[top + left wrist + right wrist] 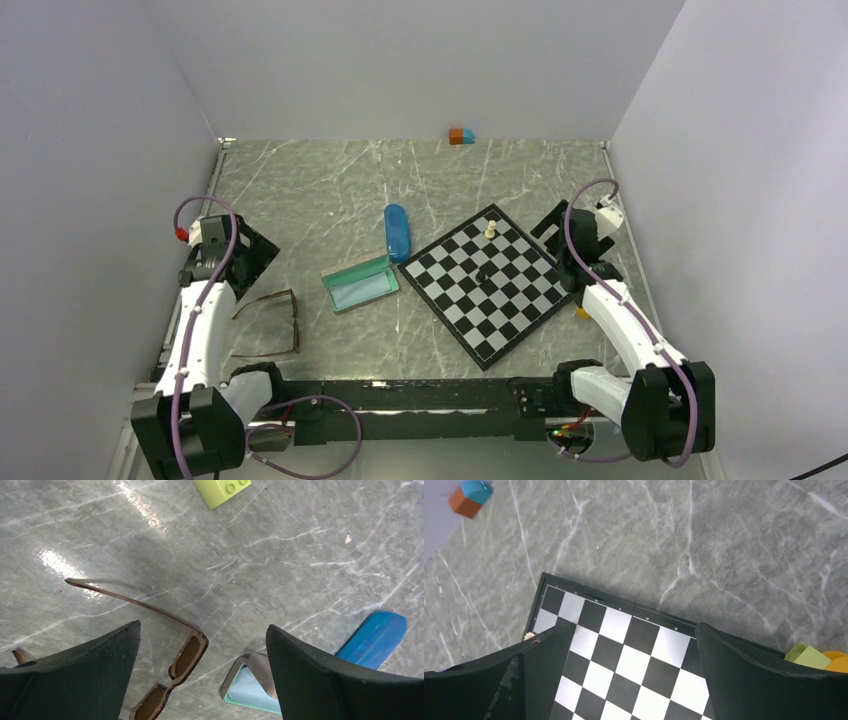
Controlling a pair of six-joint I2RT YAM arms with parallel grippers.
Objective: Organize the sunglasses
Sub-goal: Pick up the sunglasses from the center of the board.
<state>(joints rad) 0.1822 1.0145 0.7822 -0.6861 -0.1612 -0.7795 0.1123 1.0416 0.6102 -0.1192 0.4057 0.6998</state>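
One pair of sunglasses point(295, 322) with a thin brown frame lies on the grey table at the near left, its long temples unfolded. In the left wrist view its brown lenses point(188, 654) lie just below and left of the gap between my fingers. My left gripper point(252, 258) point(203, 625) hovers open above the table beside the far temple, holding nothing. My right gripper point(556, 236) point(634, 626) is open over the far right edge of the chessboard point(616, 652), also with nothing in it.
An open teal case point(360, 283) point(250, 687) with a light-blue cloth inside lies mid-table. A blue capsule case point(397, 232) point(372, 639) lies behind it. The chessboard point(490, 282) carries two pieces. A green brick point(221, 489), another green brick point(808, 656) and an orange-blue block point(461, 136) lie around.
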